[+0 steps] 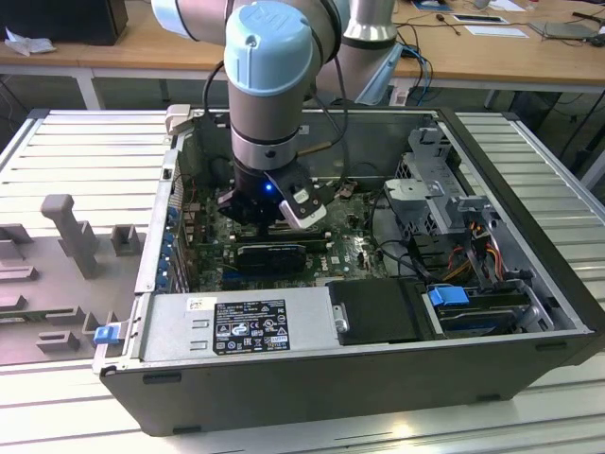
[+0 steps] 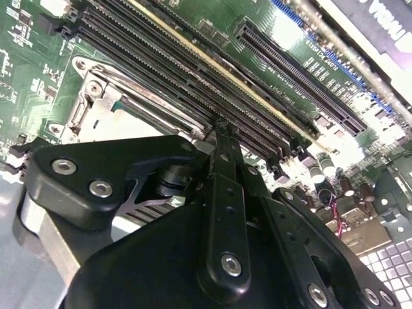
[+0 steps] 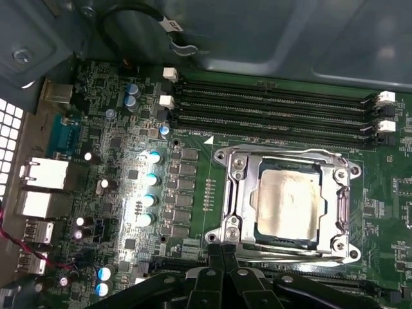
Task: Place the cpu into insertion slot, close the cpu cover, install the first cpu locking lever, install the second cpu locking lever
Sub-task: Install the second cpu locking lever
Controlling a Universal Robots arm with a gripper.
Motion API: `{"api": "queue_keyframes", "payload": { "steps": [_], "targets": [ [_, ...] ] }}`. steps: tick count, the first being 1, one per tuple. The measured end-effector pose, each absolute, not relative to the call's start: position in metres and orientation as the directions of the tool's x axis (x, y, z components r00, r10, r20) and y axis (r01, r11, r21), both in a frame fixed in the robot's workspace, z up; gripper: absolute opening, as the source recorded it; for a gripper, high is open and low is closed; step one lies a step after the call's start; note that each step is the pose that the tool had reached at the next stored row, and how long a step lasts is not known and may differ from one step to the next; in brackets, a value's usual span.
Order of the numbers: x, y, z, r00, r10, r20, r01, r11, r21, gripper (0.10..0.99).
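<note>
One arm reaches down into the open computer case point(image 1: 529, 284) at frame centre of the exterior view, gripper point(image 1: 253, 210) low over the green motherboard point(image 1: 350, 253). In the first wrist view the gripper point(image 3: 222, 248) fingers look pressed together with nothing between them, tips just at the near edge of the insertion slot point(image 3: 235, 193) at lower right of centre. One cpu point(image 3: 288, 205) sits in the slot, silvery top showing through the window of the one cpu cover point(image 3: 335, 206), which lies flat down over it. Thin lever wires run along the frame edges (latched or not, can't tell). Four black memory slots point(image 3: 277, 109) lie side by side across the upper right of that frame, just beyond the socket. Four blue-topped capacitors point(image 3: 149, 188) stand in a column left of centre. In the second wrist view the gripper point(image 2: 222, 132) tip sits beside the socket surround point(image 2: 90, 109) at left, long black slots point(image 2: 193, 71) running diagonally past it
</note>
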State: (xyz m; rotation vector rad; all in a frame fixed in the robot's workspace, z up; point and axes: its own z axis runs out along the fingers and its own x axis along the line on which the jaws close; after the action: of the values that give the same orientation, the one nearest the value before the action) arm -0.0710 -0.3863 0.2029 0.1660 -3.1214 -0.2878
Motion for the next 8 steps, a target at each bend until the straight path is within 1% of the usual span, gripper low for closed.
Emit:
{"api": "queue_keyframes", "payload": {
  "steps": [8],
  "targets": [
    [-0.0746,-0.3863,0.1985,-0.994,-0.107,-0.016,-0.108,0.970,0.220,0.106]
  ]
}}
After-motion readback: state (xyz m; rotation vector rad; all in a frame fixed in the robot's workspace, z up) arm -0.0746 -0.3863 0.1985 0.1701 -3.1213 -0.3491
